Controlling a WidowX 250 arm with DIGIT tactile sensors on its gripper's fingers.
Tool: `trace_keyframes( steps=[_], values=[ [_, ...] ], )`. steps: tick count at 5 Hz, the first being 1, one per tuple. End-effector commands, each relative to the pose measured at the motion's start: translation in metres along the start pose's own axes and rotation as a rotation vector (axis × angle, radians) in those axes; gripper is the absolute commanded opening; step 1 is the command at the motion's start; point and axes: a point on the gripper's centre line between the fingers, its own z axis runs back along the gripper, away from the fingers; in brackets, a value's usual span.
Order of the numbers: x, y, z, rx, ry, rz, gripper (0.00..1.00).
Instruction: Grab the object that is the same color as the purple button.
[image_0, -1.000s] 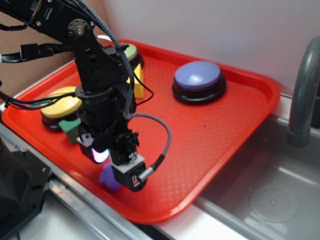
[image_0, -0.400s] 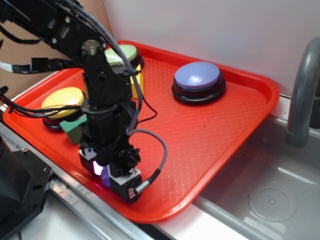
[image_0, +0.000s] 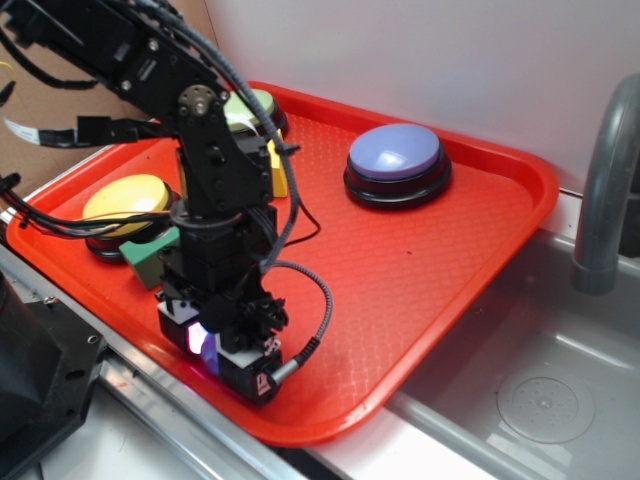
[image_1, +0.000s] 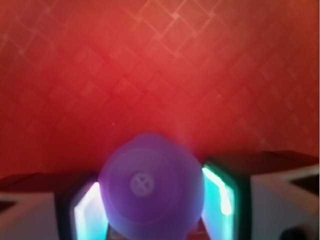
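Observation:
The object (image_1: 150, 187) is a small glossy purple rounded piece with a dimpled round face. It sits on the red tray (image_0: 450, 270) near the front edge. In the exterior view only a sliver of the object (image_0: 210, 352) shows between the fingers. My gripper (image_0: 218, 355) is lowered onto the tray around it. In the wrist view the gripper (image_1: 150, 180) has its lit pads (image_1: 215, 187) touching both sides of the object, so it is shut on it. The purple button (image_0: 395, 152), a large lavender dome on a black base, stands at the tray's back right, far from the gripper.
A yellow-topped button (image_0: 122, 203) and a green block (image_0: 150, 258) lie left of the arm. A green-topped button (image_0: 250, 105) and a yellow block (image_0: 275, 165) sit behind it. To the right are a grey faucet (image_0: 600, 190) and a metal sink (image_0: 540, 400).
The gripper has dropped from just above the purple object to the tray, and its fingers now sit around the object. The arm has swung slightly right. The buttons have not moved.

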Motion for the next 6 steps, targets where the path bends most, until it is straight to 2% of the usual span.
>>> trace_keyframes(
  steps=[1,4,5,6],
  values=[
    [0.012,-0.007,0.054,-0.02,-0.118,0.052,0.0],
    [0.024,-0.001,0.163,-0.015,-0.32,0.023,0.0],
    [0.022,0.003,0.188,-0.007,-0.363,-0.03,0.0],
    [0.021,0.011,0.199,0.043,-0.374,-0.098,0.0]
  ],
)
